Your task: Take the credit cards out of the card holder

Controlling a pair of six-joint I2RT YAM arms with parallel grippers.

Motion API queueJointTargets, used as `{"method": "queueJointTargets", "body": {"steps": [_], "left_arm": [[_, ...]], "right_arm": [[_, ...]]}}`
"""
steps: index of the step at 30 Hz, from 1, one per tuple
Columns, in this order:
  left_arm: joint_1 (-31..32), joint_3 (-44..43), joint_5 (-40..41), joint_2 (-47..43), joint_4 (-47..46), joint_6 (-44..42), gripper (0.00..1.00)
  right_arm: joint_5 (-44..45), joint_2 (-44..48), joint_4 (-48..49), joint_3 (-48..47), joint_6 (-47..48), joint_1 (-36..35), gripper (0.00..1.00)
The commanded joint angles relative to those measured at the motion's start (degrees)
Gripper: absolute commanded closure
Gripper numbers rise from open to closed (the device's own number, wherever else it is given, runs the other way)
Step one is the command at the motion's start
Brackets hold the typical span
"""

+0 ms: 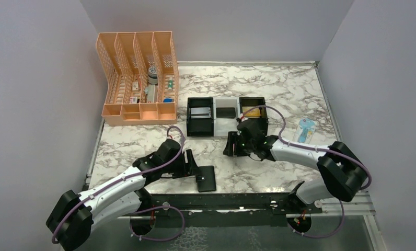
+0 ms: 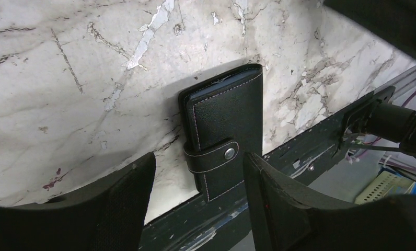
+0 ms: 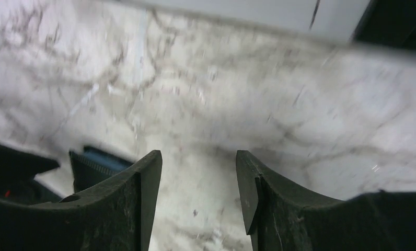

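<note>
The card holder (image 1: 206, 179), a black bifold wallet, lies folded near the table's front edge, its snap tab (image 2: 211, 156) fastened. The credit cards are hidden. My left gripper (image 1: 192, 165) is open, its fingers (image 2: 135, 191) either side of the card holder's (image 2: 224, 117) near end. The left finger stands clear of it and the right one is close to its edge. Over bare marble in mid-table, my right gripper (image 1: 231, 147) is open with nothing between its fingers (image 3: 146, 180). A dark, blue-edged thing (image 3: 99, 163) at the left of the right wrist view is too blurred to name.
A row of small open trays stands mid-table: black (image 1: 200, 99), white (image 1: 226, 100) and black (image 1: 253, 99), each with a flat item inside. An orange desk organizer (image 1: 138, 78) is at the back left, and a blue packet (image 1: 305, 129) lies right. A dark metal rail (image 1: 237, 201) runs along the front edge.
</note>
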State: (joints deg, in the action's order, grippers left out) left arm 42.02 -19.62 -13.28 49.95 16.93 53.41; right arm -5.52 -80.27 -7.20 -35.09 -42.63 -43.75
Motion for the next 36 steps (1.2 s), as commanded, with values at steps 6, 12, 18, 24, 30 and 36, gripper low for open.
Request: {"method": "queueJointTargets", "body": {"steps": [6,12,18,24,30,36], "left_arm": [[1.05,1.72,-0.10,-1.50,0.06,1.26,0.35],[1.05,1.59,0.45,-2.73,0.56,0.91,0.34],[1.13,1.65,-0.23,-2.81,0.59,0.12,0.34],[1.13,1.19,-0.27,-1.64,0.59,-0.67,0.34],[1.22,0.23,-0.98,0.23,0.56,-2.23,0.34],[1.31,0.13,-1.05,0.02,0.61,-1.87,0.34]], "right_arm": [[20.30,-6.59,-4.03,-7.36,11.78,1.29,0.43],[22.00,-7.78,-1.05,-5.62,13.96,2.78,0.41],[22.96,-7.94,2.48,-3.77,16.30,5.23,0.41],[23.27,-8.88,5.20,-3.40,18.19,7.10,0.41],[25.22,-11.22,4.17,-5.51,18.52,8.71,0.41],[16.64,-8.63,2.04,-6.36,18.18,8.94,0.41]]}}
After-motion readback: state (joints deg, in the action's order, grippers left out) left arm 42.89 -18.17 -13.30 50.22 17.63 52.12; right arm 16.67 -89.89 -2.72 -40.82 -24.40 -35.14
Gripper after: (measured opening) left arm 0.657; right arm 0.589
